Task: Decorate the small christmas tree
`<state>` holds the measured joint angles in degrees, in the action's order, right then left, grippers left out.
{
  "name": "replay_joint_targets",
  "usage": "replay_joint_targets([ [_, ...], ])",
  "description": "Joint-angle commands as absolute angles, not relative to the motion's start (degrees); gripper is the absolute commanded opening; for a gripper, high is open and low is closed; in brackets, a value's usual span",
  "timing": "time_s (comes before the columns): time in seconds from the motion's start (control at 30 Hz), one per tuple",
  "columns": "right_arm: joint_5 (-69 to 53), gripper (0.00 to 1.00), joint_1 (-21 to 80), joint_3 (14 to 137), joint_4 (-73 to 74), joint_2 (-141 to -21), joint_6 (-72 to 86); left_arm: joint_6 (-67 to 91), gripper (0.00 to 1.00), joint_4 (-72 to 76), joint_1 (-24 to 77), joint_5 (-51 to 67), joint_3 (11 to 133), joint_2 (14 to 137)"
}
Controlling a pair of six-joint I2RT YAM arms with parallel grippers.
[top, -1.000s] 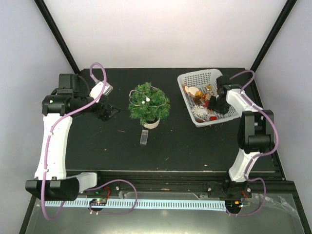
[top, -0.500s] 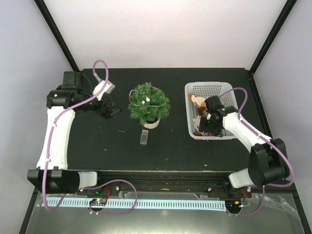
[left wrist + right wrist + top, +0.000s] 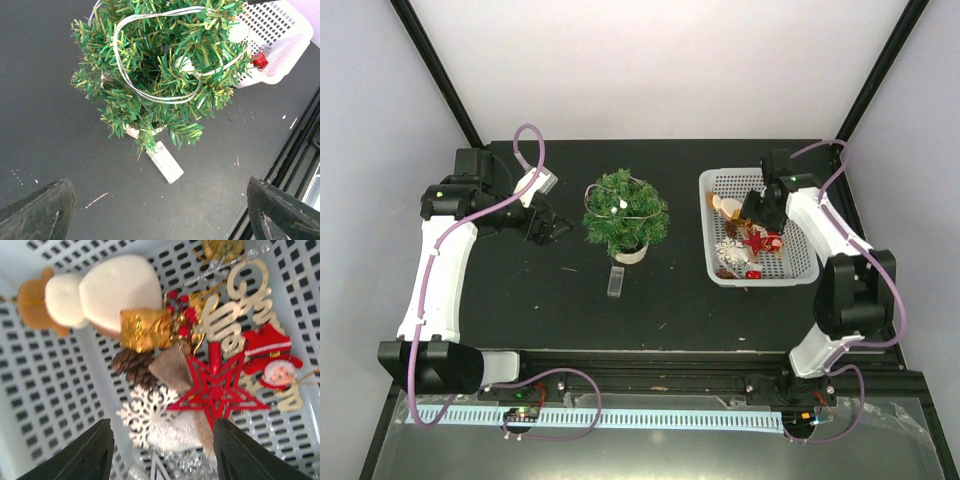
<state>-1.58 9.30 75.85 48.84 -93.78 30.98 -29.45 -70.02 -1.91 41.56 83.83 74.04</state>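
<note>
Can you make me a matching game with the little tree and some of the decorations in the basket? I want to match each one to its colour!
Things:
1. tree
2. star
3. snowflake
4. pine cone

Colours:
A. white
B. brown
C. green
D. red

Right pairs: 1-C, 2-D, 3-A, 4-B.
</note>
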Motion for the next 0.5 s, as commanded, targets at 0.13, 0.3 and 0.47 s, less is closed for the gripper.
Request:
replay_joint_targets([
  [0.13, -6.1, 0.57, 4.6, 80.9, 46.3, -100.8, 31.9, -29.1, 0.94, -70.4, -2.3, 41.5, 84.0, 74.0],
  [0.3, -12.1, 0.57, 2.4, 77.2, 41.9, -101.4, 33.4, -28.9, 0.94, -70.4, -2.2, 42.0, 84.4, 74.8],
  [0.47, -15.9, 0.58, 2.3, 76.4, 38.9, -102.8, 34.1, -28.3, 0.94, -69.9, -2.2, 42.8, 84.3, 76.0],
])
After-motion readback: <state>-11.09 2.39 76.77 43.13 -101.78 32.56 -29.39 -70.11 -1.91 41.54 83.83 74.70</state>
